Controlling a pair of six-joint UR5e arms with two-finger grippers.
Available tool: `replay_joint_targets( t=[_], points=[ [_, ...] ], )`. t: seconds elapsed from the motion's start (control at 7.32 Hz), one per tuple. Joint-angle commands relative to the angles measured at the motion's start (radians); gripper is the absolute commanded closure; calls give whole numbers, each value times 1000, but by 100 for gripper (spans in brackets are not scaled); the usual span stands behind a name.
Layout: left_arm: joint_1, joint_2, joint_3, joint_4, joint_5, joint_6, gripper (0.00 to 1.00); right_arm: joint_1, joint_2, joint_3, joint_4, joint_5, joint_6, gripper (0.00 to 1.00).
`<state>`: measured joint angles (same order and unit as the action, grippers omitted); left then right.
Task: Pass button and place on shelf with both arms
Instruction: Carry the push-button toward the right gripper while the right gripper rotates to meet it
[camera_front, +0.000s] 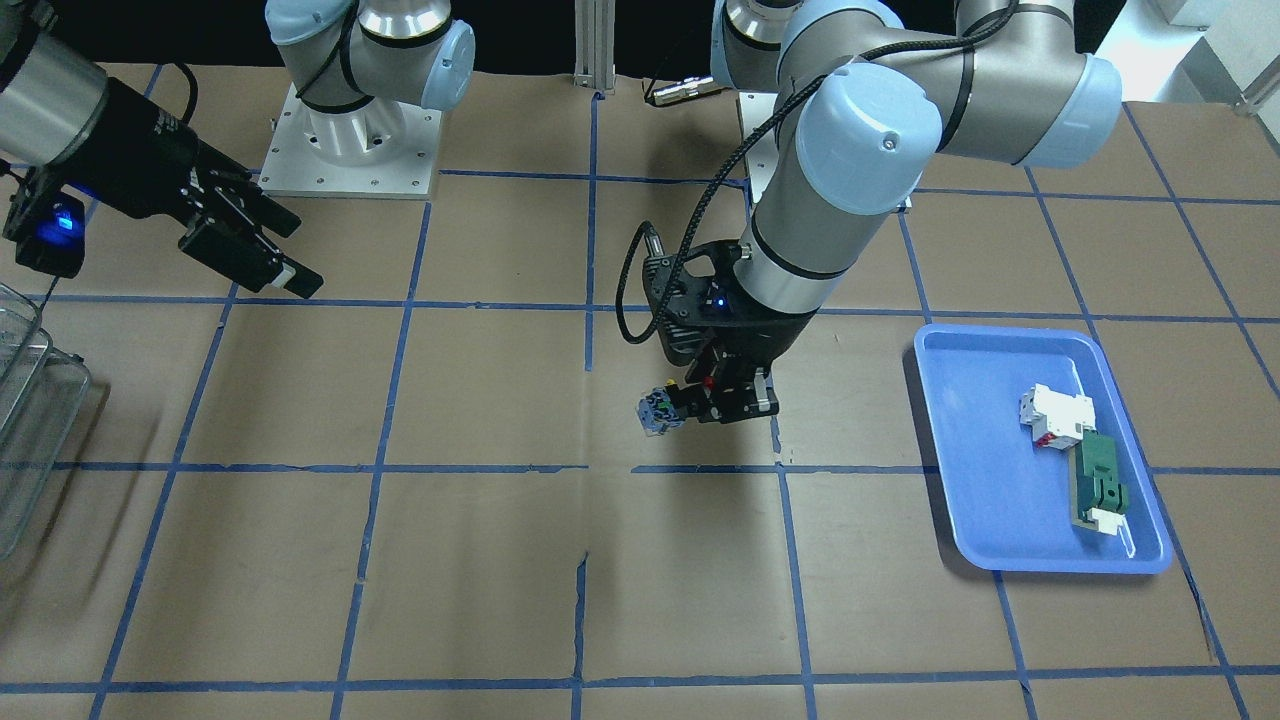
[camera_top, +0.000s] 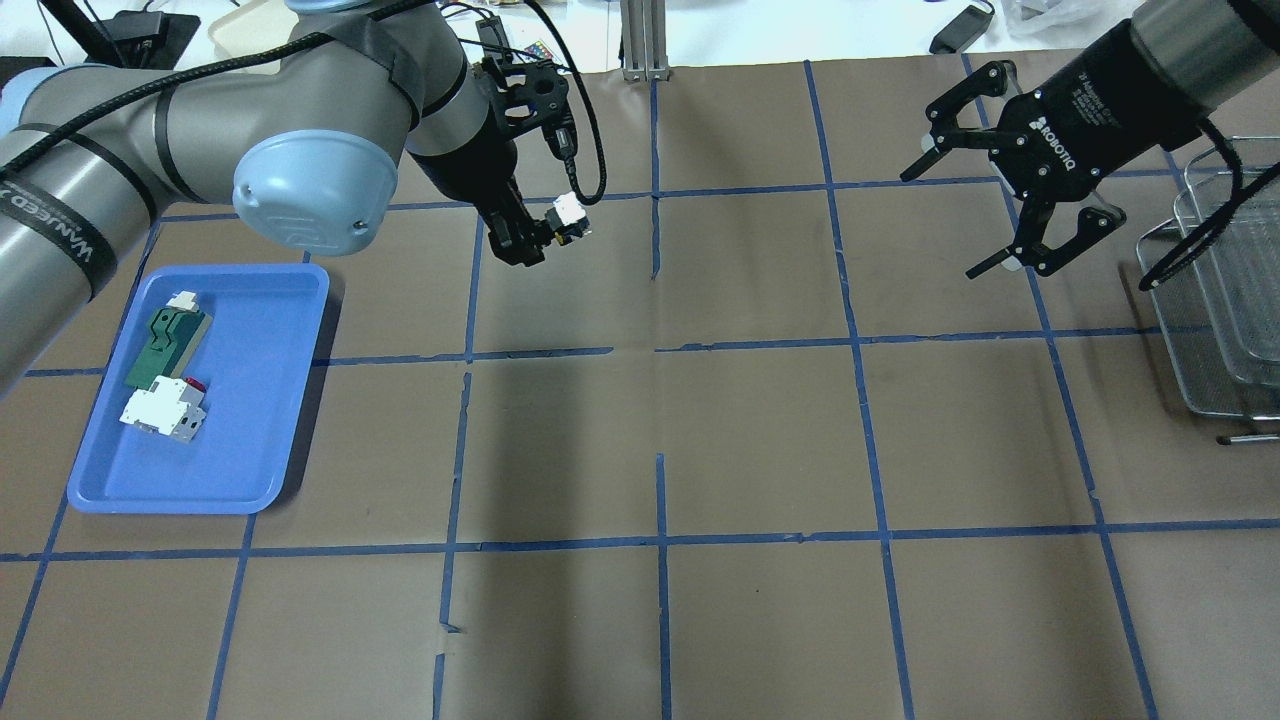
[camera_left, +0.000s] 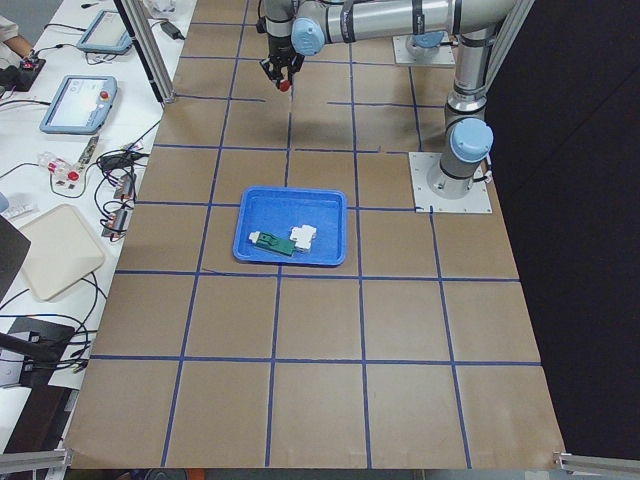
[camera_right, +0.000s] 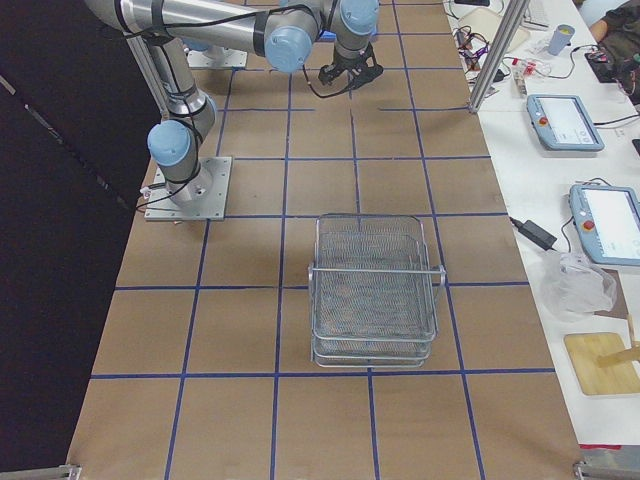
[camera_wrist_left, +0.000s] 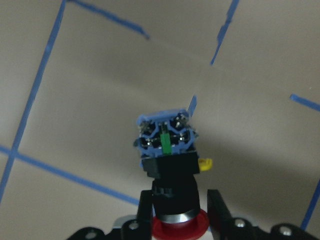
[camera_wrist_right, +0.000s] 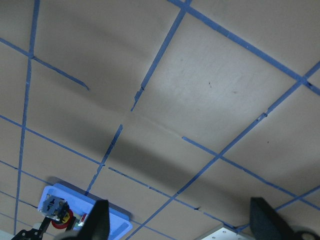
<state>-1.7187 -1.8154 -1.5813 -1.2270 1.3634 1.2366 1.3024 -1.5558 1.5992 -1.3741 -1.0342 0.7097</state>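
Note:
My left gripper (camera_top: 548, 238) is shut on the button (camera_top: 568, 217) and holds it in the air over the table's middle, contact block pointing outward. The left wrist view shows the button's (camera_wrist_left: 167, 150) red cap between the fingers (camera_wrist_left: 145, 212), with black body and clear block beyond. In the front view the gripper (camera_front: 715, 400) holds the button (camera_front: 660, 410) above the paper. My right gripper (camera_top: 940, 223) is open and empty, apart from the button, jaws facing it; it also shows in the front view (camera_front: 305, 255). The wire shelf (camera_top: 1230, 300) stands at the right edge, partly cut off.
A blue tray (camera_top: 250, 480) on the left side holds a white-and-red breaker block (camera_top: 160, 410) and a flat green-and-white part (camera_top: 165, 345). The shelf (camera_right: 375, 290) shows whole in the right exterior view. Brown paper with blue tape lines covers the table.

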Motion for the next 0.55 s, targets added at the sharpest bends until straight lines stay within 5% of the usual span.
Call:
replay_joint_targets(
  t=[0.0, 0.14, 0.41],
  points=[
    [-1, -21, -11, 82, -158, 123, 100, -8, 22, -9, 82, 95, 25, 0],
    [-5, -28, -11, 124, -223, 106, 100, -8, 26, -9, 140, 101, 25, 0],
    [-73, -59, -11, 240, -294, 49, 100, -14, 34, -10, 133, 274, 56, 0]
  ],
)
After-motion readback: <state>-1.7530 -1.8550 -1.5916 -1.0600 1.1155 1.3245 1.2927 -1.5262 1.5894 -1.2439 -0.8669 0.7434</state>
